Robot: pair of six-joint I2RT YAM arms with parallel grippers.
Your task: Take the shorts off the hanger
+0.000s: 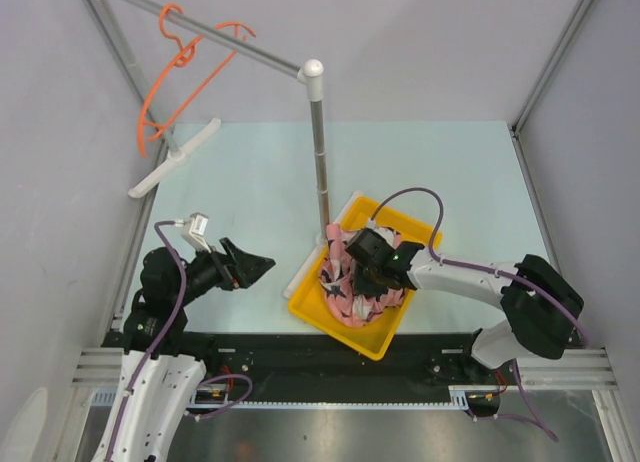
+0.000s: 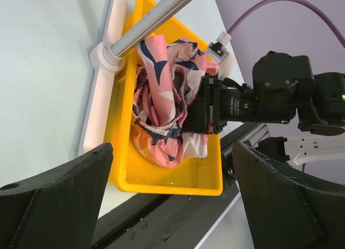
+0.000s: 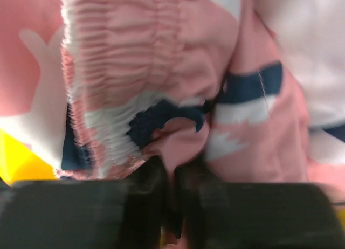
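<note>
The pink shorts (image 1: 352, 282) with navy and white shapes lie bunched in the yellow tray (image 1: 412, 224). My right gripper (image 1: 368, 277) is down in the tray, shut on a fold of the shorts (image 3: 178, 136). The shorts also show in the left wrist view (image 2: 161, 92), with the right gripper pressed into them. The orange hanger (image 1: 170, 92) hangs bare on the grey rail (image 1: 200, 24) at the far left. My left gripper (image 1: 262, 267) is open and empty, high over the table left of the tray (image 2: 161, 181).
The rail's upright post (image 1: 320, 152) rises at the tray's far left corner on a white foot (image 2: 99, 98). A second white foot (image 1: 175, 157) lies at the far left. Grey walls close in left and right.
</note>
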